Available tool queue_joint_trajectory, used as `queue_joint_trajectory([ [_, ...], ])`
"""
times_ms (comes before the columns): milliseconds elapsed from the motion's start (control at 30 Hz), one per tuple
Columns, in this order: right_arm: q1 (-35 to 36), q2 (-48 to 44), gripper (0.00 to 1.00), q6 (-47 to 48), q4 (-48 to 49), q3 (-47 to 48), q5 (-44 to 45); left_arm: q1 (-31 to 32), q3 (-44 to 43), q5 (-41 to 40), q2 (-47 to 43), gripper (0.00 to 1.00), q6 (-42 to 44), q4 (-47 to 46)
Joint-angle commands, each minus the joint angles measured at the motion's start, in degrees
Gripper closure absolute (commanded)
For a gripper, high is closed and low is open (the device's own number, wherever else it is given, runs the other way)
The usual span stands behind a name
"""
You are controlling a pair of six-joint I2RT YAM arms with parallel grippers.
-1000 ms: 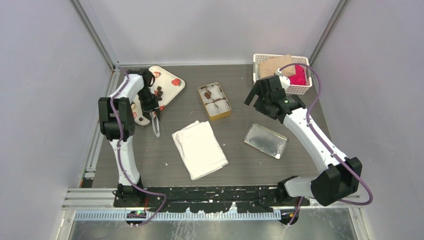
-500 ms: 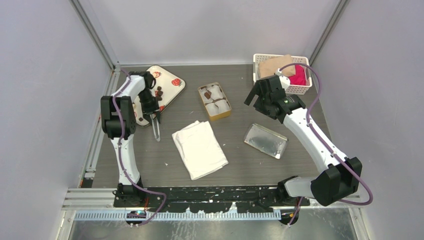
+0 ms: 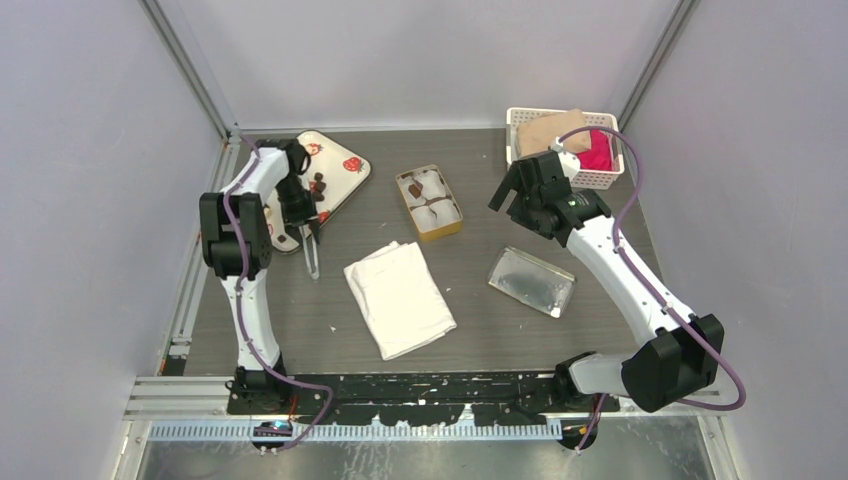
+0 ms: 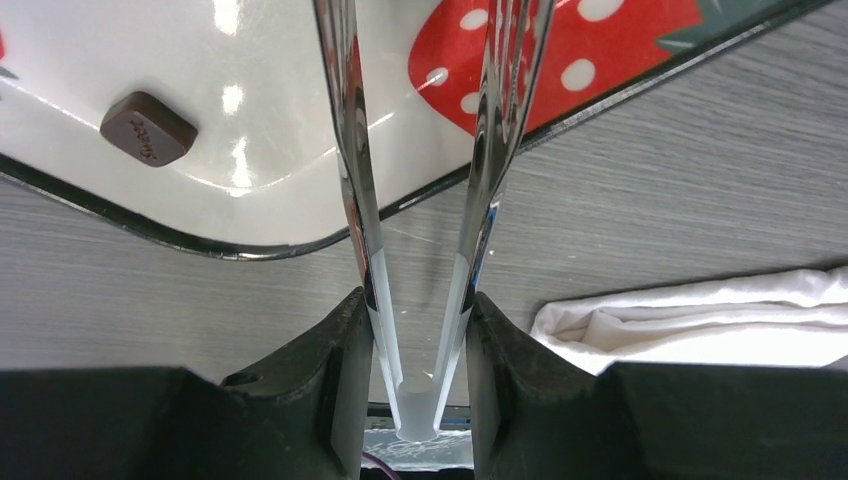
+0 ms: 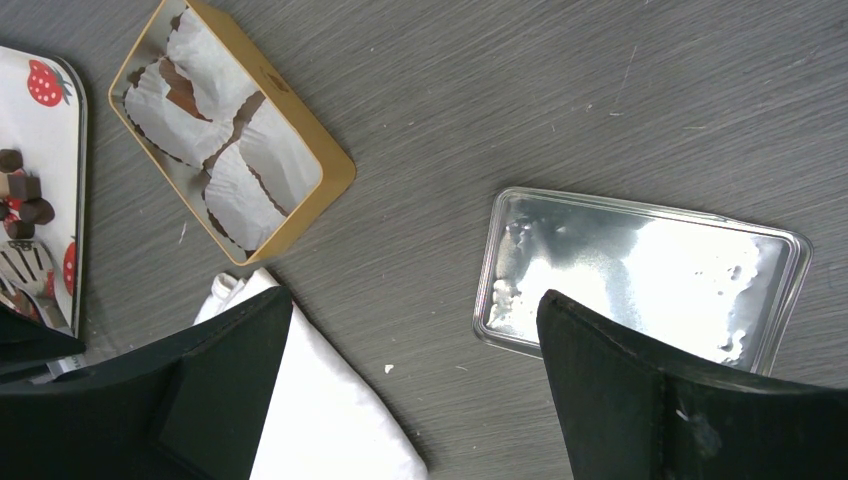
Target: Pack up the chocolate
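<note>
The chocolate (image 3: 318,186) lies as a small cluster of brown pieces on the strawberry-print tray (image 4: 250,90), with one piece apart near the tray's rim. Your left gripper (image 4: 418,335) is clamped on the hinge end of metal tongs (image 4: 350,150), whose arms stand apart above the tray's edge. The gold tin (image 3: 441,232), lined with white paper cups, sits right of the tray. Your right gripper (image 5: 408,300) hangs spread wide and empty above the table, between the gold tin and the white basket.
</note>
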State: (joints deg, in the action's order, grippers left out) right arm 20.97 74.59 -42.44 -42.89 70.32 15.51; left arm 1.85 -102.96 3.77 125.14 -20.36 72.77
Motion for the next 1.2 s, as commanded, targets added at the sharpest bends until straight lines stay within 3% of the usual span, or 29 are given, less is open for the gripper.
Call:
queue_joint_trajectory([
  [0, -0.22, -1.74, 0.02, -0.68, 1.92, 0.52, 0.51, -0.36, -2.98, 0.94, -6.58, 1.00, 1.49, 2.51],
  [300, -0.15, -1.27, 0.02, -0.72, 2.20, 0.84, 0.10, 1.15, -3.57, -0.31, -10.56, 1.00, 2.91, 5.30],
  [533, -0.16, -0.93, 0.02, 0.05, 1.75, 1.98, 1.28, 11.42, -8.87, -1.44, -12.27, 1.00, 6.68, 6.35],
  [833, -1.16, -2.65, 0.02, 2.27, -0.39, 3.41, 5.03, 25.35, -22.60, 1.00, -4.97, 1.00, 8.16, 9.42],
  [1167, -2.17, -5.14, 0.02, 2.27, -1.85, 2.43, 5.64, 31.67, -17.89, 4.86, -4.82, 1.00, 8.94, 7.79],
])
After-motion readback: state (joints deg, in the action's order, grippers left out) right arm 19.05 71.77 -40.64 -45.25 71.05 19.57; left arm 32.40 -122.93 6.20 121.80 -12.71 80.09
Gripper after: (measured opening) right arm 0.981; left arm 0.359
